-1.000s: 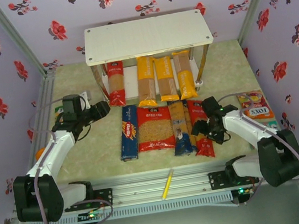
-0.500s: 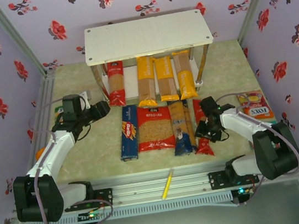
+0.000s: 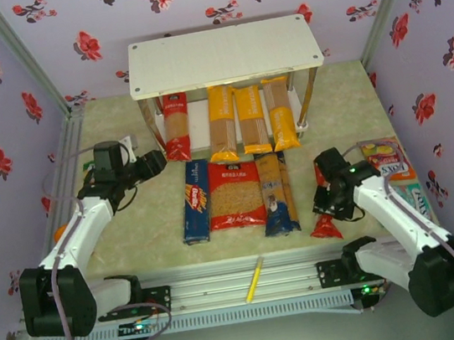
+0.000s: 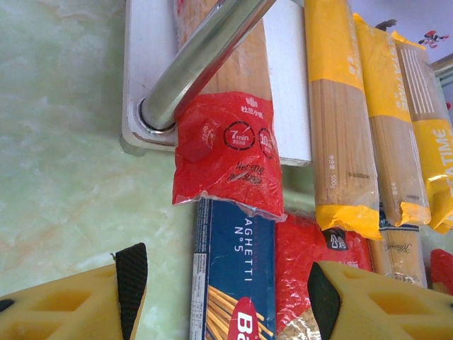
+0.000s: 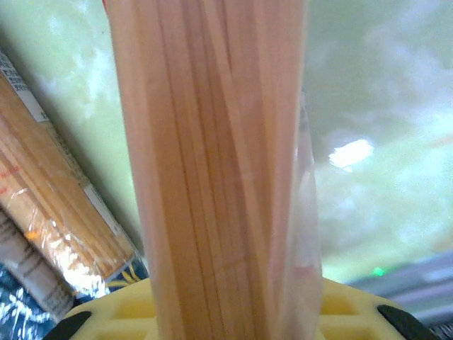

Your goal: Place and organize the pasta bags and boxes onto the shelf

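The white two-tier shelf [image 3: 223,52] stands at the back. Its lower tier holds a red-ended spaghetti bag [image 3: 175,126] [image 4: 230,142] and three yellow-orange ones [image 3: 252,120] [image 4: 343,127]. A dark-blue box [image 3: 195,201] [image 4: 237,276], a wide red bag [image 3: 234,194] and a blue-ended bag [image 3: 275,194] lie side by side before it. My right gripper [image 3: 333,197] [image 5: 226,315] is shut on another red-ended spaghetti bag [image 3: 326,224] [image 5: 212,163], held apart to the right of the row. My left gripper [image 3: 153,164] [image 4: 226,290] is open above the box's far end, near the shelf's left post [image 4: 205,49].
Colourful sweets packets [image 3: 388,162] lie at the right, close behind the right arm. A thin yellow pen [image 3: 253,280] rests on the front rail. Flowered purple walls close in both sides and the back.
My right gripper has carried the red-ended bag to the right, away from the blue-ended bag. The left arm has barely moved.
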Controlling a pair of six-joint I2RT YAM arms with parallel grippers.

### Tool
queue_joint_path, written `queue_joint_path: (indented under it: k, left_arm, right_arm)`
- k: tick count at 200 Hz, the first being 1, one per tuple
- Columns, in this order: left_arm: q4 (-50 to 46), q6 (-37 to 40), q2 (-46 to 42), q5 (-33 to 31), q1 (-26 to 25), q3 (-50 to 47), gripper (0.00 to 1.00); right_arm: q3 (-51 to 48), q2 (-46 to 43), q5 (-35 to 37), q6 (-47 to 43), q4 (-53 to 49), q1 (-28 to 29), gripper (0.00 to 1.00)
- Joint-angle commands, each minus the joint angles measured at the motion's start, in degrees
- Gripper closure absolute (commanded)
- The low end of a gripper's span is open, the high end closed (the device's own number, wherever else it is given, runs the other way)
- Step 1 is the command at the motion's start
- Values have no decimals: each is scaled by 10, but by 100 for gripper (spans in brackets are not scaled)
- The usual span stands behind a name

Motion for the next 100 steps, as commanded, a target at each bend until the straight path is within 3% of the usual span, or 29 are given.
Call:
queue_joint_path:
  k: [1, 55, 100]
  left_arm:
    - [6, 13, 9, 6, -3, 29, 37]
    - [-13, 14, 29, -10, 0, 60, 38]
    - [-19, 13, 26, -18, 1, 71, 38]
  right_arm:
    - [71, -32, 37, -13, -66, 2, 100]
    - [202, -65, 53, -22, -116, 60, 100]
    - [255, -21, 6, 3, -10, 157, 100]
